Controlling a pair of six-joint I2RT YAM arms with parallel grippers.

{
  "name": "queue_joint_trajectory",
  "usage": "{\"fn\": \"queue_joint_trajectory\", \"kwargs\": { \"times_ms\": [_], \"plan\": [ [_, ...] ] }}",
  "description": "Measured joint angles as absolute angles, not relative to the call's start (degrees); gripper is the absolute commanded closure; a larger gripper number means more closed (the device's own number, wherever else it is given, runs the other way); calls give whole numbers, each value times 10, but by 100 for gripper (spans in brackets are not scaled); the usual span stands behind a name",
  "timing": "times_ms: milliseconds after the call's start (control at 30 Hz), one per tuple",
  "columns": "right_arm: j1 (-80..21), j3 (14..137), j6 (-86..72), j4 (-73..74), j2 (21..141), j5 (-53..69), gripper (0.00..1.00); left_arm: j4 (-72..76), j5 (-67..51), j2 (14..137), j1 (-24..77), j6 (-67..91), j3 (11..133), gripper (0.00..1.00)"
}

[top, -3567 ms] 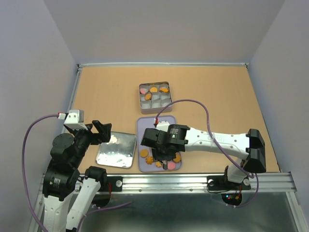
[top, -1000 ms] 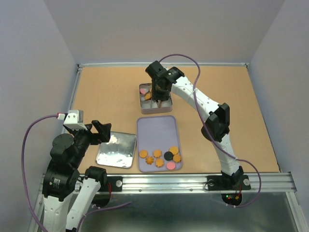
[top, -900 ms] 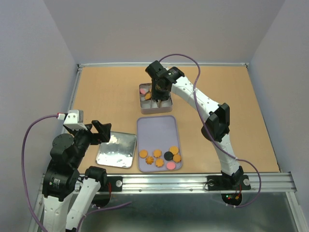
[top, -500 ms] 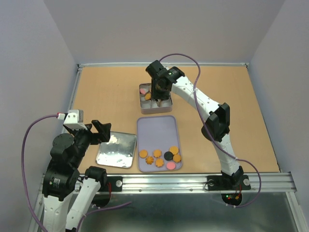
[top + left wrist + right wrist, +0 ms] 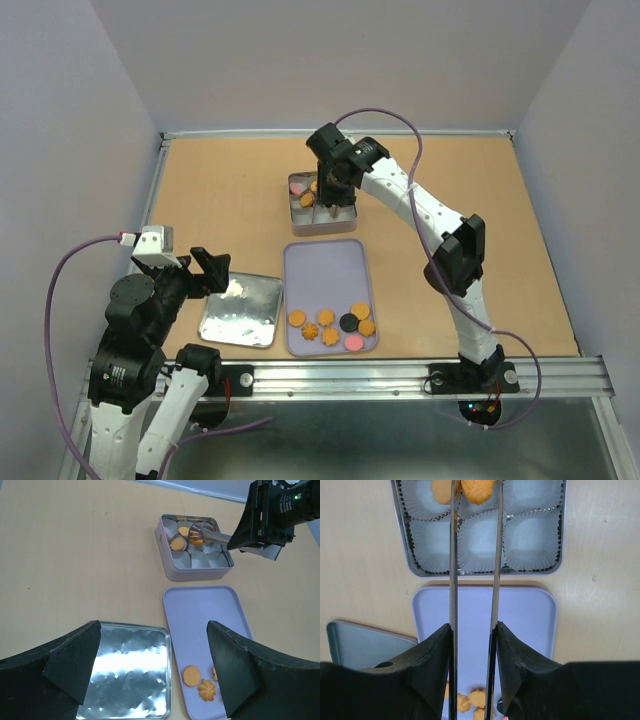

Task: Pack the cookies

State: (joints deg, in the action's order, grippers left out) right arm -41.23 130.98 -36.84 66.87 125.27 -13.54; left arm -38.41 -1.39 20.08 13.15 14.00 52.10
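The right arm (image 5: 420, 205) reaches over the tin (image 5: 322, 229), with the right tool (image 5: 330, 207) tips flanking a cookie (image 5: 477, 490), grip unclear. The left arm (image 5: 140, 320) is folded, and the left tool (image 5: 154, 630) is wide open and empty.

I'm working in a robotics lab cell: plain pale walls (image 5: 350, 60) box in a wooden surface (image 5: 220, 200), both arms (image 5: 420, 205) are bolted to an aluminium rail (image 5: 350, 376), and purple cables (image 5: 58, 290) trail from them.

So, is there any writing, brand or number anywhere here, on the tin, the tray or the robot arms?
None that can be read.
The tin, the shiny metal lid and the lilac tray are plain.
The right arm's black housing shows small pale lettering, too small to read, beside a green light.
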Motion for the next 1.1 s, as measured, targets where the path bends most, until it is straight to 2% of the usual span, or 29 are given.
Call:
{"fn": "queue_joint_trajectory", "kwargs": {
  "times_ms": [300, 833, 1100],
  "plan": [
    [-412, 1277, -368, 668, 1217, -143, 49, -384, -12, 201, 132, 140, 521, 1],
    [-412, 1273, -369, 662, 1212, -145, 49, -384, -13, 201, 132, 140, 521, 1],
    [-414, 1159, -371, 647, 1104, -131, 50, -384, -13, 201, 132, 140, 521, 1]
  ]
}}
